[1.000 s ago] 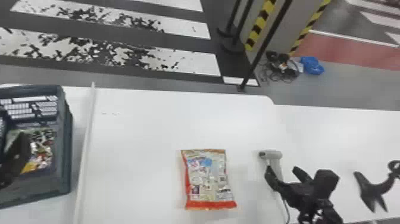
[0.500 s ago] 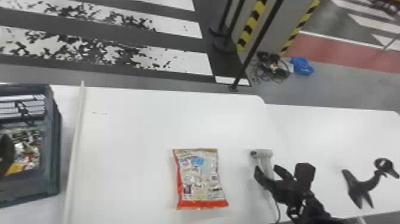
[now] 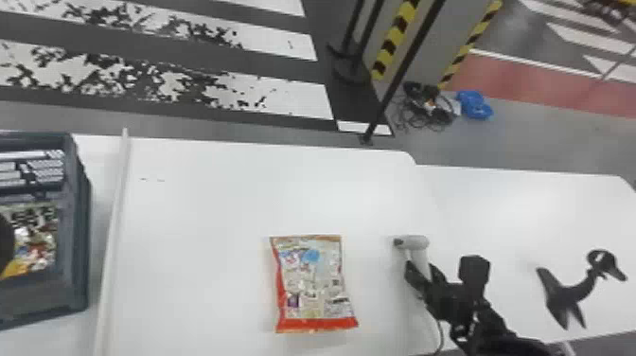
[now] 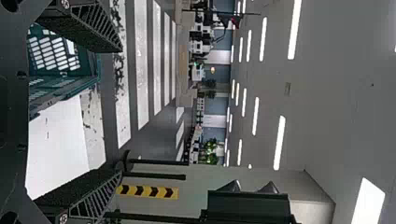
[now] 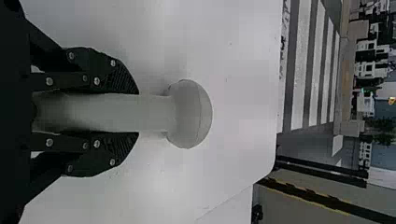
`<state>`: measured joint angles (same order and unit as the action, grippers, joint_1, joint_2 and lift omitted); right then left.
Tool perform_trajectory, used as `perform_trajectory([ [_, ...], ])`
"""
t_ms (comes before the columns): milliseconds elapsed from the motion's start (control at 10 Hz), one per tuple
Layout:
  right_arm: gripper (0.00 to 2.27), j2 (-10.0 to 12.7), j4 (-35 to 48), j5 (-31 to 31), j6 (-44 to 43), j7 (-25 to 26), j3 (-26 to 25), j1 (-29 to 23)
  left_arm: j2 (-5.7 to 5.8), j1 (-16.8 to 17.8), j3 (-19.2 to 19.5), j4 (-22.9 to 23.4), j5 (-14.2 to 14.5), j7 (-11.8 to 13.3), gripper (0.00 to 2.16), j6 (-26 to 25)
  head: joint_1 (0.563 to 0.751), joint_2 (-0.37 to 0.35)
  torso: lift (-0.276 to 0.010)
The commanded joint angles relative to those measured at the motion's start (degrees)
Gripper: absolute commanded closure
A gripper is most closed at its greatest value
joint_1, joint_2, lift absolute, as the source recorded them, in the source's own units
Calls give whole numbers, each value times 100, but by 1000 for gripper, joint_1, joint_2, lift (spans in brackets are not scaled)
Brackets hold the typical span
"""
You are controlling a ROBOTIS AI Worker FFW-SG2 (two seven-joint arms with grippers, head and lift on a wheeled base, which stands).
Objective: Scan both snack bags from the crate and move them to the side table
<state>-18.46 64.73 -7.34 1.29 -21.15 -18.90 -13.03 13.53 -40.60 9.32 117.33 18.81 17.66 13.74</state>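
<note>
A red-edged snack bag (image 3: 314,284) lies flat on the white table, printed panel facing up. Another colourful snack bag (image 3: 35,246) is inside the dark crate (image 3: 79,227) at far left. Part of my left gripper (image 3: 4,241) covers some of that bag; in the left wrist view the left gripper (image 4: 120,111) is open with nothing between its fingers. My right gripper (image 3: 422,275) is right of the table's bag, shut on the grey scanner (image 3: 417,243). In the right wrist view the right gripper (image 5: 137,113) clasps the handle below the scanner's rounded head (image 5: 189,114).
A raised white strip (image 3: 115,218) runs between crate and table bag. Another white table surface (image 3: 520,203) adjoins at right, with a black bird-shaped object (image 3: 568,296) over it. A dark pole (image 3: 402,71) stands beyond the far edge.
The whole head view has shifted, so crate, bag, scanner and both grippers appear farther left. The left gripper holds about the same place relative to crate and bag, but the right gripper has moved down onto the scanner.
</note>
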Motion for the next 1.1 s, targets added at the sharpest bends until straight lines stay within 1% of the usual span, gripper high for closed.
perform_trajectory([
  [0, 2240, 9, 5, -49, -221, 23, 10, -59, 0, 8, 9, 0, 0, 0, 70, 1, 695, -326, -29],
  [100, 2240, 26, 49, -75, -291, 76, -8, -103, 0, 8, 9, -26, 0, 0, 70, 1, 695, -325, -29],
  [200, 2240, 79, 303, -216, -291, 147, -78, -306, 0, 26, 9, -52, 0, 0, 70, 18, 695, -325, -29],
  [300, 2240, 193, 884, -409, -274, 199, -105, -710, 0, 43, 0, -105, 0, 0, 70, 89, 695, -327, -29],
  [400, 2240, 431, 1490, -488, -239, 296, -149, -1105, 26, 61, -9, -140, 0, 0, 70, 106, 695, -323, -29],
  [500, 2240, 624, 2070, -769, -291, 419, -193, -1571, 44, 105, -44, -211, 0, 0, 70, 194, 695, -306, -29],
  [600, 2240, 852, 2474, -884, -520, 533, -184, -1932, 62, 105, -44, -272, 9, 0, 70, 264, 695, -291, -29],
  [700, 2240, 1002, 2773, -954, -590, 542, -149, -2169, 79, 122, -44, -342, 18, 0, 70, 299, 695, -285, -29],
  [800, 2240, 1099, 3002, -989, -590, 551, -113, -2353, 88, 166, -62, -421, 27, 0, 70, 370, 695, -262, -29],
  [900, 2240, 1178, 3292, -1015, -555, 551, -52, -2573, 123, 184, -97, -527, 62, 0, 70, 598, 695, -240, -29],
  [1000, 2240, 1266, 3555, -1015, -414, 560, 1, -2749, 167, 201, -97, -606, 97, 0, 70, 669, 695, -220, -29],
])
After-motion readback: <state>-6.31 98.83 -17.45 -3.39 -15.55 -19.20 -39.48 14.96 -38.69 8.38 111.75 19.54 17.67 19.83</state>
